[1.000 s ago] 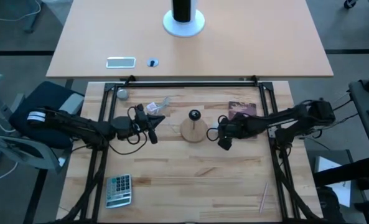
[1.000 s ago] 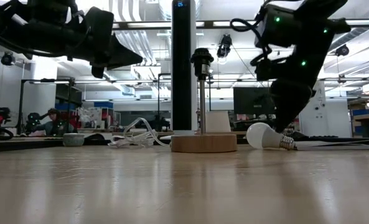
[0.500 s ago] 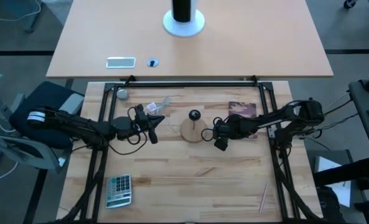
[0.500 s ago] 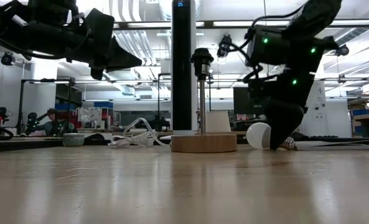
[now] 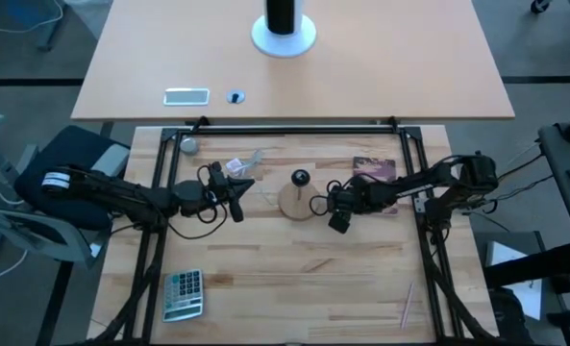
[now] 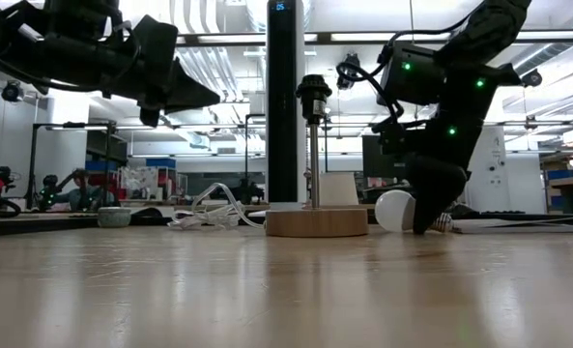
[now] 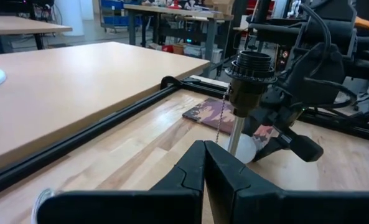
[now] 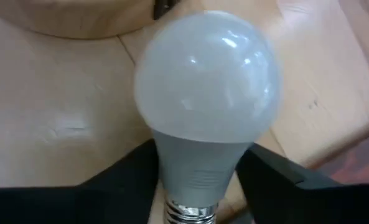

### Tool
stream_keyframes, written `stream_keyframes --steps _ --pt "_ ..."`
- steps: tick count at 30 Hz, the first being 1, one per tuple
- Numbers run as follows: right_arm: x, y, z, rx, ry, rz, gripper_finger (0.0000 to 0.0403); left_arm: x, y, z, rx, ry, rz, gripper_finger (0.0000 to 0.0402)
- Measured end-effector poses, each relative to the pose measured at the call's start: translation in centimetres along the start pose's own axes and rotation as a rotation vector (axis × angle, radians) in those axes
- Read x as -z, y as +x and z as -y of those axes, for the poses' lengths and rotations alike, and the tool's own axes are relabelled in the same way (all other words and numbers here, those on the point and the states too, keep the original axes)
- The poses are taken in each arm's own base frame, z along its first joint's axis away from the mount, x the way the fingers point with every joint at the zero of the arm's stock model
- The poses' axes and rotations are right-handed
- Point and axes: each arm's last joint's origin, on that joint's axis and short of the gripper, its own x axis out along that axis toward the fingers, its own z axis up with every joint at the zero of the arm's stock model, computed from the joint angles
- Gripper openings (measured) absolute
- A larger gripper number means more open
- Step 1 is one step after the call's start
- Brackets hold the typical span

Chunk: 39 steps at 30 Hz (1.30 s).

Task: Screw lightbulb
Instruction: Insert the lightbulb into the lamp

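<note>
The lightbulb (image 8: 206, 81), a white frosted globe with a grey neck and silvery screw base, lies on its side on the table just right of the wooden disc stand (image 5: 299, 202). Its globe (image 6: 394, 210) points toward the stand. My right gripper (image 6: 423, 217) is down over it, closing on its neck. The stand's black socket (image 6: 313, 97) sits atop a thin post. My left gripper (image 7: 204, 168) hovers shut, level, left of the stand (image 5: 238, 204), pointing at the socket (image 7: 249, 78). My right gripper is closing on the lightbulb's grey neck (image 8: 200, 162), between the globe and the screw base, with one finger (image 8: 131, 177) on each side. The fingers slant steeply down from the table's right side. The bulb lies on its side on the table.
A crumpled clear wrapper (image 5: 241, 165) and a small grey cup (image 5: 188, 145) lie at the far left. A dark reddish card (image 5: 374, 171) lies behind my right gripper. A calculator (image 5: 183, 293) sits near left, a thin stick (image 5: 408, 303) near right. Black frame rails (image 5: 294, 126) border the table.
My right gripper has come down and toward the stand, from above the bulb's base end onto its neck. The bulb still lies on the table.
</note>
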Motion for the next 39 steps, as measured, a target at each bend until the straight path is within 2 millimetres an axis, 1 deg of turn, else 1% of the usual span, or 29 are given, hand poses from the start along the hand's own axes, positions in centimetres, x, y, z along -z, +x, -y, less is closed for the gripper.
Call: stream_keyframes --steps 3,6,8,10,14,17,20,23,26,29,32,35,39 --pt "0.0 0.0 0.0 -0.011 0.004 -0.002 0.0117 0.0 0.0 0.0 0.0 -0.006 -0.003 0.0" --pt "0.1 -0.1 0.1 -0.013 0.006 0.002 0.0116 0.0 0.0 0.0 0.003 -0.017 -0.003 0.0" --pt "0.0 -0.7 0.3 -0.019 0.011 0.015 0.0116 0.0 0.0 0.0 0.004 -0.023 -0.002 0.0" --pt "0.2 -1.7 0.6 -0.022 0.016 0.024 0.0116 0.0 0.0 0.0 0.005 -0.032 -0.002 0.0" --pt "0.2 -5.4 1.9 0.008 0.068 0.14 0.0116 0.0 0.0 0.1 0.023 -0.052 -0.002 0.0" --pt "0.1 -8.3 3.1 0.012 0.129 0.302 0.0116 -0.2 0.0 0.1 0.034 -0.063 0.017 0.0" --pt "-0.4 -11.0 4.0 -0.035 0.176 0.545 0.0116 -0.7 0.0 0.2 0.043 -0.084 0.065 0.0" --pt "-0.9 -12.8 4.6 -0.097 0.196 0.8 0.0116 -1.4 -0.1 0.3 0.054 -0.092 0.126 0.0" --pt "-1.0 -13.8 4.9 -0.129 0.191 0.977 0.0116 -1.9 -0.2 0.3 0.062 -0.091 0.178 0.0" --pt "-1.1 -14.3 4.9 -0.2 0.196 1.159 0.0116 -2.4 -0.3 0.4 0.082 -0.107 0.221 0.0" --pt "-1.3 -14.1 4.5 -0.281 0.194 1.317 0.0116 -2.8 -0.4 0.4 0.088 -0.112 0.266 0.0" --pt "-1.7 -13.3 3.9 -0.294 0.173 1.392 0.0116 -3.8 -0.2 0.7 0.092 -0.114 0.301 0.0" --pt "-2.6 -11.7 3.0 -0.253 0.142 1.433 0.0116 -6.0 0.5 1.4 0.095 -0.108 0.357 0.0"
